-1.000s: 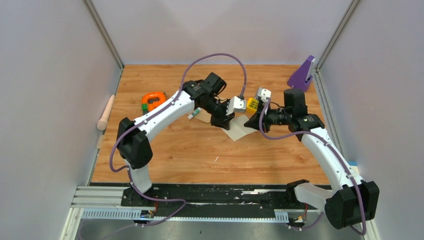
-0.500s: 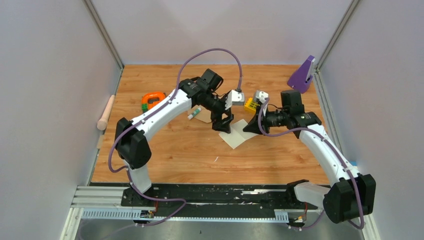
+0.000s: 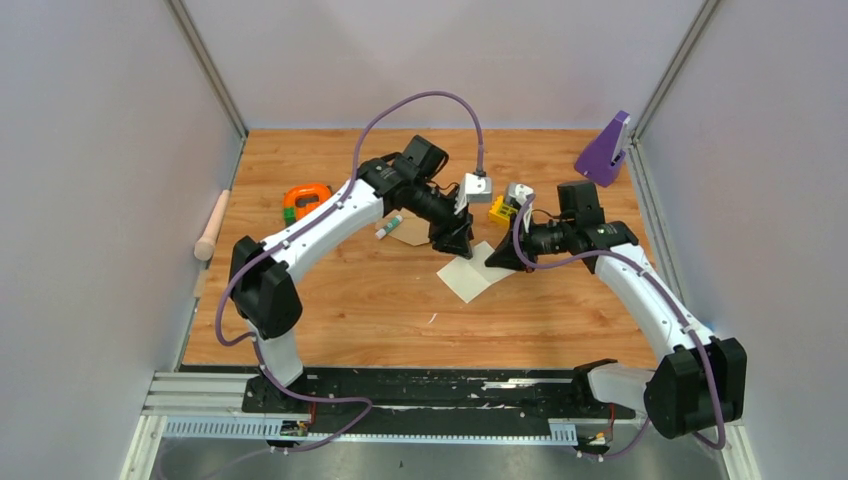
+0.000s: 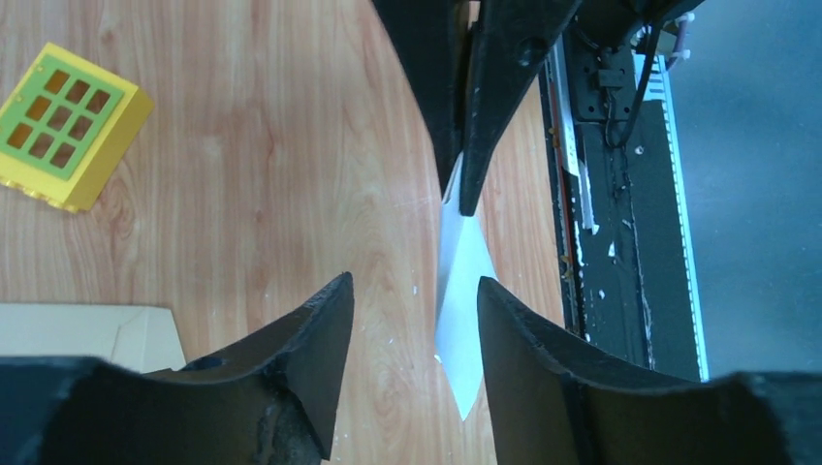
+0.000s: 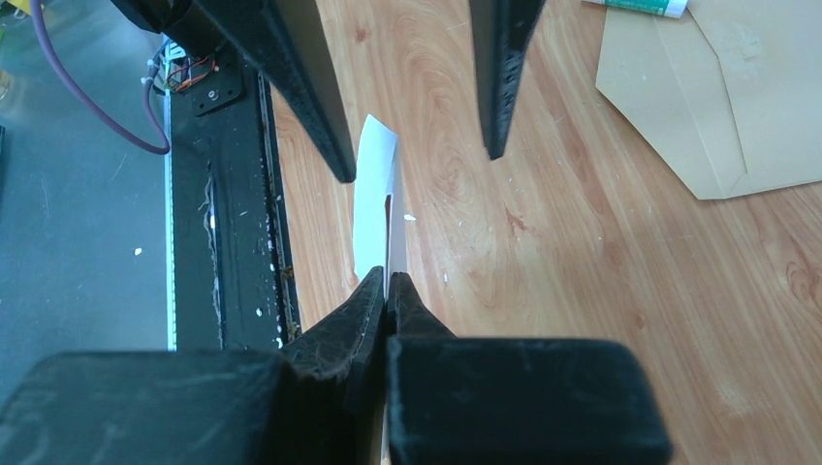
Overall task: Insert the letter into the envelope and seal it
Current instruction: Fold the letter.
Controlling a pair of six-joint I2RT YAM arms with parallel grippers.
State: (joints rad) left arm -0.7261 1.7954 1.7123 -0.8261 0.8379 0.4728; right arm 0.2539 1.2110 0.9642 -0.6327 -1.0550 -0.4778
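The work surface is a wooden table [image 3: 340,300], enclosed by plain pale walls with metal posts at the rear corners. A black rail [image 3: 420,385] runs along the near edge, where both arms are mounted.

The letter [image 4: 463,281] is located near the middle of the table, between the two grippers. It is pinched at one edge by the right gripper [image 5: 386,281], whose fingers are pressed together on the sheet. The left gripper [image 4: 412,291] is held with its fingers spread, and the letter is seen in the gap between them. Contact between these fingers and the sheet cannot be confirmed. No printing on the letter can be made out.

The envelope [image 5: 698,97] lies flat on the table beside a glue stick [image 3: 388,229], with its flap open. It is partly covered by the left arm in the top view and cut off in both wrist views. The letter is outside the envelope and apart from it. A yellow block [image 4: 68,126] stands further back.
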